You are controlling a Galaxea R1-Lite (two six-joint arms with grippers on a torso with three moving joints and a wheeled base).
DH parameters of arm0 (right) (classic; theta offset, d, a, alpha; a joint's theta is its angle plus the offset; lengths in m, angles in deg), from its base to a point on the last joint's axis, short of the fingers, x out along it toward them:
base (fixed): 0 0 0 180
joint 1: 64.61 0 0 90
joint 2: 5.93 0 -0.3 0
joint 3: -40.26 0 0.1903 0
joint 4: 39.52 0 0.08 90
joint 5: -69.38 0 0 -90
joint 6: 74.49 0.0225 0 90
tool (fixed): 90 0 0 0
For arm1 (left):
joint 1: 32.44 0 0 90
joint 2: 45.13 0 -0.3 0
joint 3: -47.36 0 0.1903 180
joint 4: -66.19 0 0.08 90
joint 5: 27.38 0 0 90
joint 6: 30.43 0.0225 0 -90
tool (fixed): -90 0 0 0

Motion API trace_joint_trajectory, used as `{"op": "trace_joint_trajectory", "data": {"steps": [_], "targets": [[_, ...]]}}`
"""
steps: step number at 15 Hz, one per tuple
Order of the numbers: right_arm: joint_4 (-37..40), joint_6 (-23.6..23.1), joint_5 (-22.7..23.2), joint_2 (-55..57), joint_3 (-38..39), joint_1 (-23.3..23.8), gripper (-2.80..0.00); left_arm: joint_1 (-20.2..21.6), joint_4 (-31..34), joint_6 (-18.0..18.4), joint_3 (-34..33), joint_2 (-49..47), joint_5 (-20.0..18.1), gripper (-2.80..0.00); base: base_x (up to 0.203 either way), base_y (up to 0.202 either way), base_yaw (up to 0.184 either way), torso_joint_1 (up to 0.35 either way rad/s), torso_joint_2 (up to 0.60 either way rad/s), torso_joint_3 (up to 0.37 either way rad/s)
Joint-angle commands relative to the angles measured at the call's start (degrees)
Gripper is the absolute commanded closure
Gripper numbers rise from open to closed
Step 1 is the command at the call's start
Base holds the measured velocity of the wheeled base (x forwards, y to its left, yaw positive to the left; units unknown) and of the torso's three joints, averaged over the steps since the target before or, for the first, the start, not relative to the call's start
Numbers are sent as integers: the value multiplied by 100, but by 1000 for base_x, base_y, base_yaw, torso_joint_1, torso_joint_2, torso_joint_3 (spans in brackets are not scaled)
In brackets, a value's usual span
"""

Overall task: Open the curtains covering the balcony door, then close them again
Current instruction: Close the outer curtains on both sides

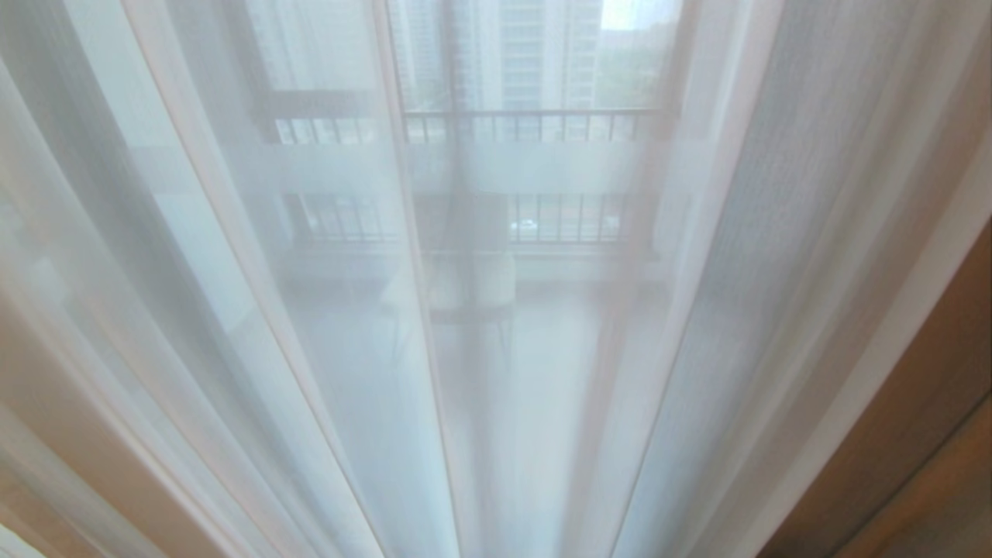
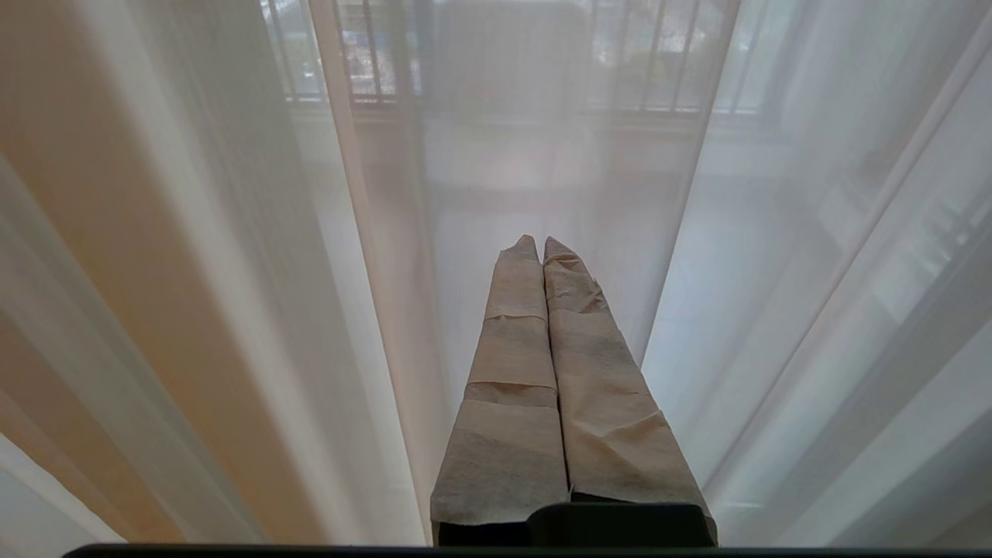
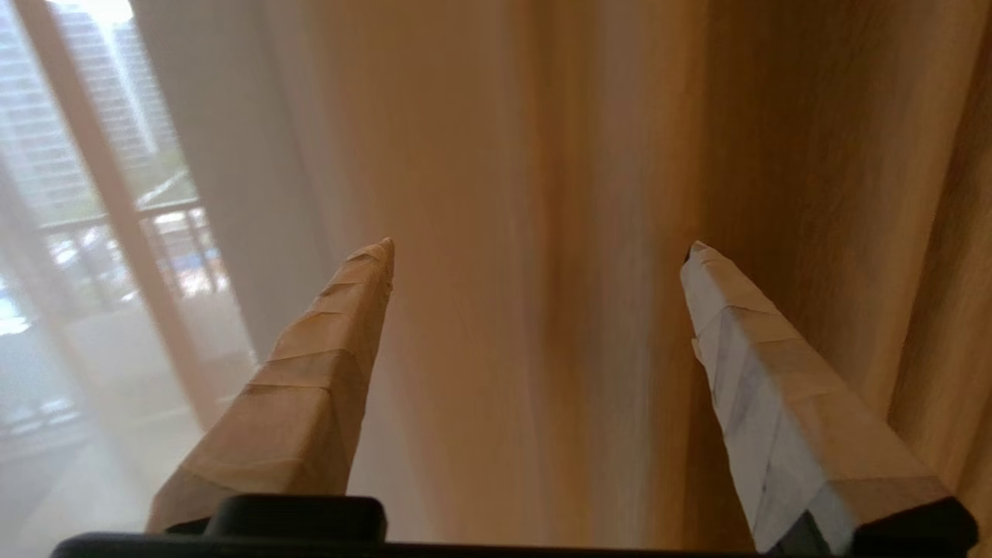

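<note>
We see the curtains (image 1: 775,256) drawn across the balcony door (image 1: 465,155). Our right pincer (image 3: 539,248) is spread before the tan folds; our left pincer (image 2: 540,242) is pressed together, empty.

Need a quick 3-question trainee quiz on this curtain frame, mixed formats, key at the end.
1. True or false: the left tool has its fingers spread wide apart.
2. Multiple choice: the right tool points at A) bare glass, B) the beige curtain folds, C) a chair.
3. Fill in: in the head view, the balcony railing is seen through the ____ white panels.

Key: 1 false, its fingers are pressed together. 2 B. 3 sheer.
</note>
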Motion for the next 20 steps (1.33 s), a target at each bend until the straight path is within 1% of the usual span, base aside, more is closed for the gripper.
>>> {"op": "trace_joint_trajectory", "data": {"steps": [1, 5, 10, 14, 16, 18, 20], "targets": [[6, 9, -13, 781, -617, 429, -280, 1, -2, -3, 0, 5, -2, 0, 0, 0, 0, 0, 0, 0], [22, 286, 70, 1928, -1830, 1138, -280, 1, -2, -3, 0, 5, -2, 0, 0, 0, 0, 0, 0, 0], [-79, 355, 410, 2935, -2834, 1625, -280, 1, -2, -3, 0, 5, -2, 0, 0, 0, 0, 0, 0, 0], [-86, 372, 758, 3496, -3345, 2381, -280, 1, -2, -3, 0, 5, -2, 0, 0, 0, 0, 0, 0, 0], [-86, 447, 978, 3632, -3601, 2656, -280, 1, -2, -3, 0, 5, -2, 0, 0, 0, 0, 0, 0, 0], [-59, 452, 1115, 3596, -3651, 2740, -280, 1, -2, -3, 0, 5, -2, 0, 0, 0, 0, 0, 0, 0], [2, 452, 1146, 3410, -3643, 2740, -280, 1, -2, -3, 0, 5, -2, 0, 0, 0, 0, 0, 0, 0]]}}
